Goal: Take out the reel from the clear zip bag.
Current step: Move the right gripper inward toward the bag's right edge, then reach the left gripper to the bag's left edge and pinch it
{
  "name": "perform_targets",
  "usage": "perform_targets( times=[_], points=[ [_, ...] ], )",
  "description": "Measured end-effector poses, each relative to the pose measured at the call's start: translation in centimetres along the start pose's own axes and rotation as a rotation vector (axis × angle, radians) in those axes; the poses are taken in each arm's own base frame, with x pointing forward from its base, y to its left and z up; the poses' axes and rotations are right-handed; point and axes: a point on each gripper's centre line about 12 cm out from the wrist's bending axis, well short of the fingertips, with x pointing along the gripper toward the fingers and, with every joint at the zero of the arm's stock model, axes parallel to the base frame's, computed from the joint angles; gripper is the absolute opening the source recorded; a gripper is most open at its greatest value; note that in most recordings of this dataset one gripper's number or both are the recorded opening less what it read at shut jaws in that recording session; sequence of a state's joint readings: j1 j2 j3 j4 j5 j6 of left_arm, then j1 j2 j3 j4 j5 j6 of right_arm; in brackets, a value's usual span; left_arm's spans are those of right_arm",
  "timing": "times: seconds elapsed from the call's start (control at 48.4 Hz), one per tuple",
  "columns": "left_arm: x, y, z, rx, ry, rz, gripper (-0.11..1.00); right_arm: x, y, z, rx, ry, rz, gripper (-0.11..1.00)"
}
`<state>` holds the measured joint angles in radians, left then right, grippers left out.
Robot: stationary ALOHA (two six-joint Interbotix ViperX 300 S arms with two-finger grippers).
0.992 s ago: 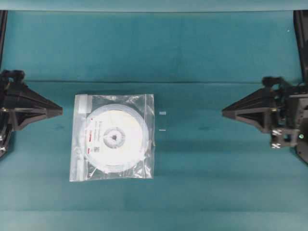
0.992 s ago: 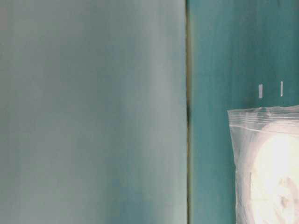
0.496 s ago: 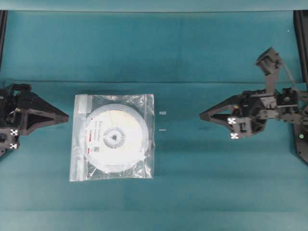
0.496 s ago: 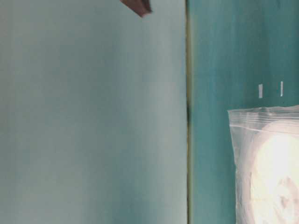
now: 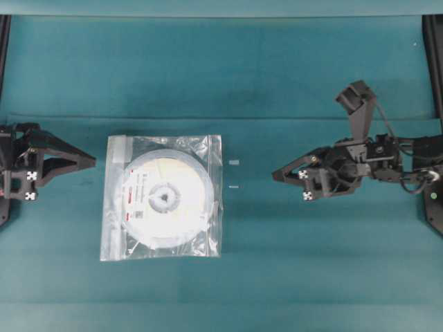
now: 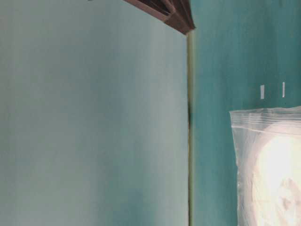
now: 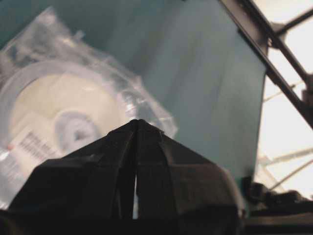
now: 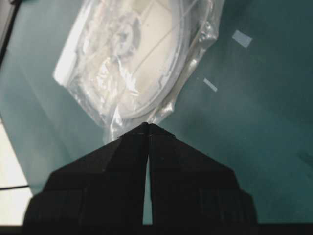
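Note:
The clear zip bag (image 5: 206,146) lies flat on the teal table, left of centre, with the reel (image 5: 165,197) inside it. The reel is a white disc with a hub hole and a small label with red marks. My left gripper (image 5: 93,160) is shut and empty, just left of the bag's upper left corner. My right gripper (image 5: 275,175) is shut and empty, well to the right of the bag. The left wrist view shows the reel (image 7: 63,112) beyond the shut tip (image 7: 138,121). The right wrist view shows the bag (image 8: 105,83) and reel (image 8: 156,54) ahead of the tip (image 8: 148,124).
Two small white tape marks (image 5: 234,162) (image 5: 233,186) lie on the cloth between the bag and my right gripper. Black frame posts stand at the far corners (image 5: 433,55). The table-level view shows the bag's zip edge (image 6: 263,115) and a dark gripper tip (image 6: 181,21).
My right gripper has moved left toward the bag and come down. My left gripper has shifted slightly and turned. The bag and reel have not moved.

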<state>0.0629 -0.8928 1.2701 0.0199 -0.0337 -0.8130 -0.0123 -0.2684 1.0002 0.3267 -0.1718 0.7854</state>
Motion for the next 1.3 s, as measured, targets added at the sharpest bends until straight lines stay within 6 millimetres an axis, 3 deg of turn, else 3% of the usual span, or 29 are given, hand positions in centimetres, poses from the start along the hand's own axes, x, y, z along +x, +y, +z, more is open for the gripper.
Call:
perform_targets(
  times=[0.248,0.393,0.475,0.682,0.765,0.889,1.302],
  points=[
    [-0.1,1.2,-2.0,-0.050,0.057,0.020,-0.06,1.3,0.2,0.0,0.000,0.010,-0.017,0.00],
    [-0.2,1.9,-3.1,-0.085,0.091,0.036,0.06,1.6,0.1,-0.1,-0.001,0.014,-0.026,0.00],
    [-0.2,2.3,-3.4,-0.103,0.099,0.046,0.22,1.6,0.1,-0.1,0.001,0.013,-0.025,0.00],
    [0.2,3.4,-4.6,-0.139,0.144,0.104,0.83,1.6,0.1,-0.1,0.001,0.014,-0.026,0.00],
    [0.5,4.2,-5.3,-0.166,0.173,0.146,0.97,1.6,0.1,-0.1,0.000,0.014,-0.024,0.00],
    [1.1,5.3,-6.3,-0.178,0.211,0.199,0.92,1.6,0.0,-0.1,0.001,0.014,-0.026,0.00],
    [3.9,7.3,-7.7,-0.203,0.212,0.236,0.93,1.6,0.1,-0.2,0.000,0.015,-0.025,0.00]
  ],
)
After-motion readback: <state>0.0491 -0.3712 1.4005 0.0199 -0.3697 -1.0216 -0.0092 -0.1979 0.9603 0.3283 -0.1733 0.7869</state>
